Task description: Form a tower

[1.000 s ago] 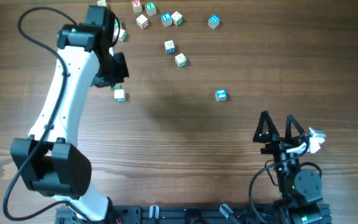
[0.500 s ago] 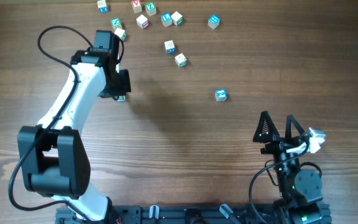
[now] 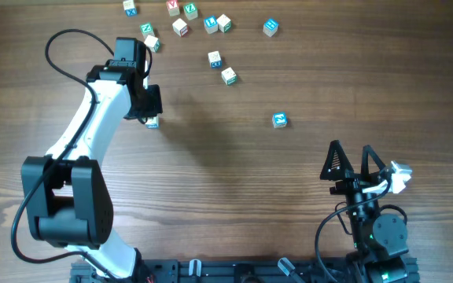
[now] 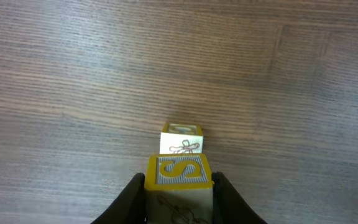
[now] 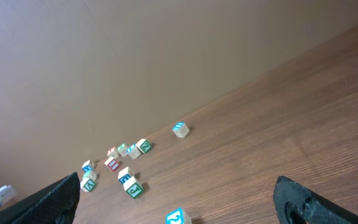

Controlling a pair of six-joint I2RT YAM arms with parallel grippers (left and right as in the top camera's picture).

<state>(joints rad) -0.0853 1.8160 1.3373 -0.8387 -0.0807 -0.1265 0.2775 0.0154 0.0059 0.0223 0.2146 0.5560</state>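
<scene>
**Left hand grips a letter block above the start of a tower**

A brown desk (image 3: 226, 181) with fine, straight wood grain fills the overhead view. The left hand (image 3: 149, 104), black at the end of a white arm, is clamped on a small pale wooden cube, the S block (image 4: 179, 172). Its top face has a yellow frame, a ridged ground and a raised letter S, with a line drawing on the side below.

The tower (image 3: 152, 122) is only one square-edged pale block on the desk, peeking out from under the left hand's lower edge. In the left wrist view it sits just beyond the S block, in line with it. The two do not touch.

Loose blocks (image 3: 215, 58) of the same kind, printed in teal, blue, green and red, lie scattered along the far edge of the desk. One blue block (image 3: 280, 119) lies alone, nearer the middle.

The right hand (image 3: 351, 149) is at the near right, well apart from the tower, its two black pointed fingers spread wide with nothing between them.
</scene>
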